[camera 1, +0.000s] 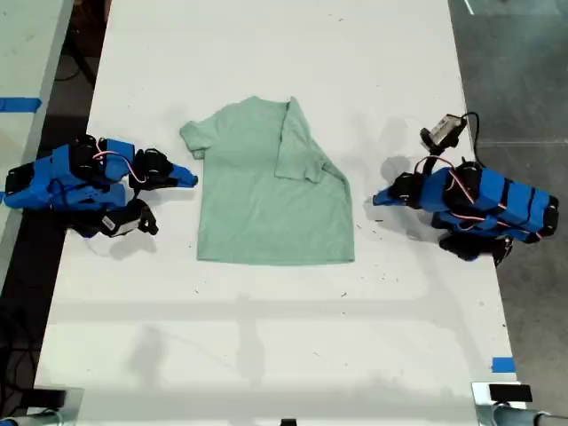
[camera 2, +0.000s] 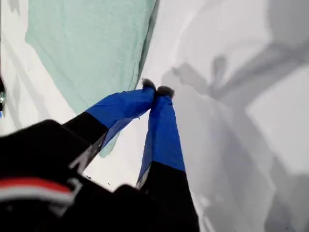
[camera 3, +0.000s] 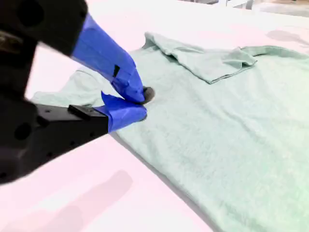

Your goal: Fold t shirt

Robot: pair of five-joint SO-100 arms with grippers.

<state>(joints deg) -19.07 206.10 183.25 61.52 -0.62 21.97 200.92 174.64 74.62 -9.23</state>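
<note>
Both sets of fingers are pressed together, empty: my first gripper [camera 2: 157,91] just off the t shirt [camera 1: 271,191] edge, my second gripper [camera 3: 140,101] beside the flat sleeve. One sleeve's folded in already. Shirt lies mid-surface [camera 1: 266,53]. Next, I'd pinch the flat sleeve's hem low and carry it across smoothly.

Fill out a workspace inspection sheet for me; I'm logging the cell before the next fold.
Surface: white table, flat, no stains seen.
Job's things: t shirt lies flat, with the sleeve on the exterior view's right folded onto the body.
Clutter: blue tape piece near the table's edge.
Grippers: my first gripper shut, empty, beside the shirt's edge; my second gripper shut, by the spread sleeve.
Cables: red and white wires looped on both arms.
Surroundings: grey floor; neighbouring table.
</note>
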